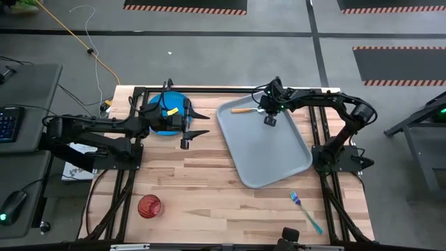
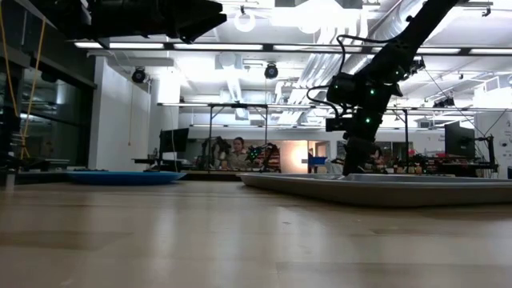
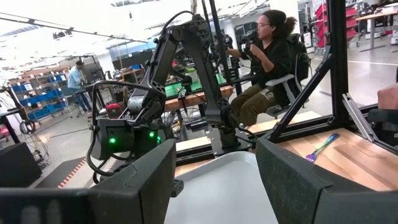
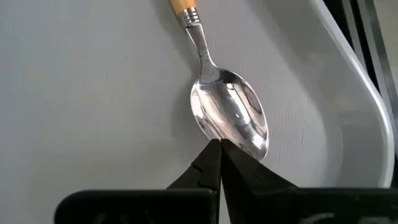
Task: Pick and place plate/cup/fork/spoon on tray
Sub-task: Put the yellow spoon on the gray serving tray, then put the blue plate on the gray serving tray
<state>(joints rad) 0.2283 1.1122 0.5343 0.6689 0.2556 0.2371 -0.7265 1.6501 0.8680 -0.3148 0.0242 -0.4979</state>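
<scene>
Spoon laid in the tray; plate, cup and fork yet to be placed

High view: the spoon [image 1: 245, 109] lies in the tray's [image 1: 279, 164] far-left corner, the right gripper [image 1: 270, 120] just over the tray beside it; the left gripper [image 1: 197, 124], jaws spread, sits beside the plate [image 1: 166, 111], with the cup [image 1: 149, 206] near-left and the fork [image 1: 306, 210] near-right on the table. Low view: the plate and tray rest flat, apart. Left wrist view: spread fingers [image 3: 134, 186] face the tray. Right wrist view: jaws pressed together, empty, tips at the spoon's bowl. Best lift the right gripper straight up so the spoon is not nudged.
</scene>
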